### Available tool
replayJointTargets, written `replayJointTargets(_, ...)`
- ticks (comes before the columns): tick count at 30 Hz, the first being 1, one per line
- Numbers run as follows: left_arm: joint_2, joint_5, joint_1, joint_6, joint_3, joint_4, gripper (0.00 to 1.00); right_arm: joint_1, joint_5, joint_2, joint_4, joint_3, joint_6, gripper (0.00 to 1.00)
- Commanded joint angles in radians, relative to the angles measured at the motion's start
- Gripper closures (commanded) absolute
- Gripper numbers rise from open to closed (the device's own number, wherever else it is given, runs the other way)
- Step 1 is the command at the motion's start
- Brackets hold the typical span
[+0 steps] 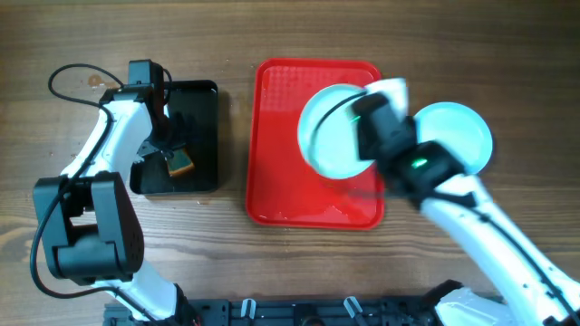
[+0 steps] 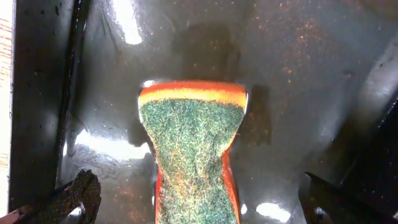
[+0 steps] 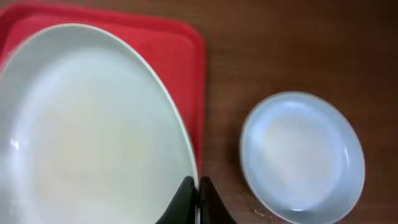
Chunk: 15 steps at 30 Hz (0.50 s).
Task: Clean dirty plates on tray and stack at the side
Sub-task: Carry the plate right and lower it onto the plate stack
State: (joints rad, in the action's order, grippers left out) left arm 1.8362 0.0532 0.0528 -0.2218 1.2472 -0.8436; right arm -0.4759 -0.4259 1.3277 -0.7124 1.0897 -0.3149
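Desk point(image 1: 535, 54): brown wood grain, carrying everything below.
Tray point(image 1: 276, 136): bright red, with rounded corners and a raised rim. It lies flat in the middle of the desk, nearer the far edge than the near one. Its corner point(image 3: 186, 37) shows in the right wrist view.
Right arm point(image 1: 489, 235): white. It reaches in from the near right corner toward the tray's right side.
Left arm point(image 1: 100, 154): white and black. It bends from the near left corner over to the black tray.
Black tray point(image 1: 204, 100): smaller than the red one. It sits on the left half of the desk, just beside the red tray but apart from it. Its floor point(image 2: 311, 62) glistens wet and is speckled.
Held plate point(image 1: 331, 136): pale blue and round. It is above the right half of the red tray, overhanging its right rim point(image 3: 93, 124).
Second plate point(image 1: 462, 127): pale blue. It rests on the bare desk to the right of the tray, toward the far right corner, close to the tray but not touching it point(image 3: 301, 155).
Right claw point(image 1: 364, 113): clenched on the held plate's rim, with its dark tips nearly together point(image 3: 198, 198).
Left claw point(image 1: 168, 149): released inside the black tray. Its fingers point(image 2: 84, 193) stand on either side of the sponge with gaps showing point(image 2: 196, 202).
Sponge point(image 1: 180, 162): green scouring face with orange edges and a narrow waist. It lies on the black tray's wet floor point(image 2: 193, 124).
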Motion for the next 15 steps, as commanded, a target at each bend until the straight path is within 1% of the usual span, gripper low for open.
replayJointTargets(1, -0.004, -0.011, 0.002, 0.013, -0.005, 0.003, 0.0, 0.305, 0.399, -0.046, -0.002, 0.028, -0.051, 0.96)
replayJointTargets(5, -0.004, -0.012, 0.002, 0.013, -0.005, 0.003, 0.0, 0.609, 0.529, 0.012, -0.007, 0.027, -0.026, 0.96)
replayJointTargets(7, -0.004, -0.012, 0.002, 0.013, -0.005, 0.003, 0.0, 0.698, 0.531, 0.049, -0.008, 0.021, -0.021, 0.96)
replayJointTargets(12, -0.004, -0.012, 0.002, 0.013, -0.005, 0.003, 0.0, 0.83, 0.519, 0.156, -0.007, -0.005, -0.017, 0.96)
replayJointTargets(15, -0.005, -0.012, 0.002, 0.013, -0.005, 0.003, 0.0, 0.851, 0.516, 0.229, -0.008, -0.005, -0.015, 0.96)
